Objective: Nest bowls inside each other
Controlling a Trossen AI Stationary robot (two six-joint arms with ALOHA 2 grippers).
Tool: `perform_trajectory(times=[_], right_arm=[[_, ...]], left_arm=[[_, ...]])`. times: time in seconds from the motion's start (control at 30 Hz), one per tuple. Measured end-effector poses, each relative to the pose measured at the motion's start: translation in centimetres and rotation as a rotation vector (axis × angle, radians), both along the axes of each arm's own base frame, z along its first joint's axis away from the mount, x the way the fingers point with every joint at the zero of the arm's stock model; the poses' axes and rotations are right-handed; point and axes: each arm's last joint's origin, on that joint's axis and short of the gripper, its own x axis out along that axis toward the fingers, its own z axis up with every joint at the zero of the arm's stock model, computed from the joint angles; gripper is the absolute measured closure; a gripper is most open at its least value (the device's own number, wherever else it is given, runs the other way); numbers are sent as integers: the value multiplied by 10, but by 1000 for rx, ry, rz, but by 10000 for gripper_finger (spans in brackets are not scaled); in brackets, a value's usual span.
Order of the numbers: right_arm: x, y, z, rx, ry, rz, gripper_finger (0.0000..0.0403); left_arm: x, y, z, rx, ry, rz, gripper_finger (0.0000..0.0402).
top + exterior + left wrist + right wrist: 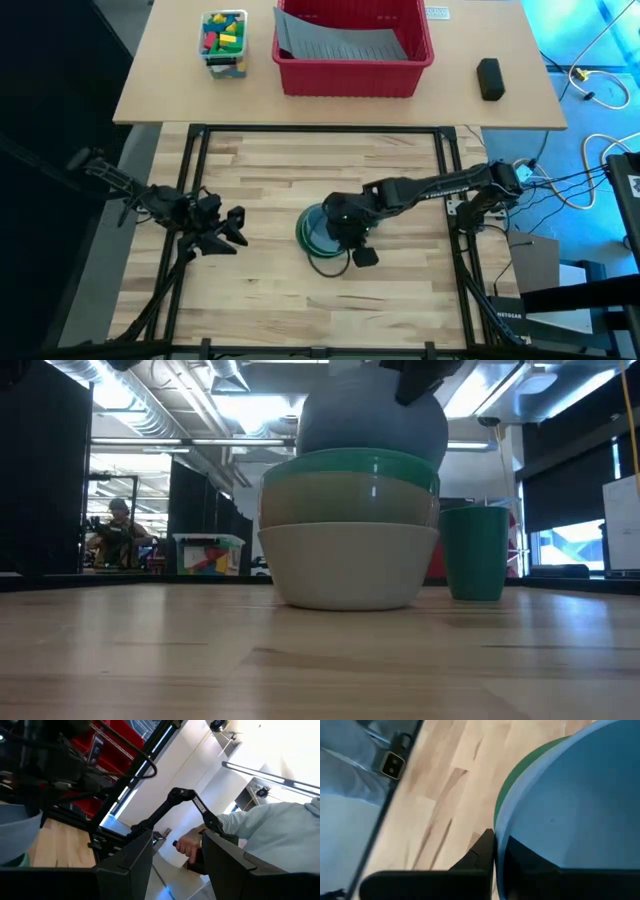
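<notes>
A stack of bowls (318, 236) stands in the middle of the table. In the low view a grey-white bowl (348, 565) is at the bottom, a pale bowl (345, 500) sits in it, and a teal bowl (350, 462) in that. On top, the light blue bowl (372, 425) lies tilted in the teal one. My right gripper (497, 851) comes down on the stack from the right, shut on the blue bowl's rim. My left gripper (232, 228) hangs open over the table's left part, holding nothing. My right gripper has the light blue bowl's rim (496, 832) between its two fingers, one finger (481, 851) outside the wall and the other inside the hollow. The fingers slant down from the table's right side. The bowl's lower part rests tilted in the teal bowl (512, 780).
A dark green cup (474, 552) stands close beside the stack. On the far table are a red bin (350, 48), a clear box of coloured blocks (224, 42) and a black object (489, 78). Black frame rails (452, 190) border the wooden top. A person (272, 832) shows beyond the table.
</notes>
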Motion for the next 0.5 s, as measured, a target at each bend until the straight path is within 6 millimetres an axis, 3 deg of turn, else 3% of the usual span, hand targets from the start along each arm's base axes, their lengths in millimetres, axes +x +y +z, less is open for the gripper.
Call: perform_trajectory(times=[0.3,0.5], right_arm=[[-5,17,-6,-151,8,80,317],[-5,16,-6,-176,11,62,278]], left_arm=[[2,4,0,6,-2,22,250],[2,4,-1,4,5,21,250]])
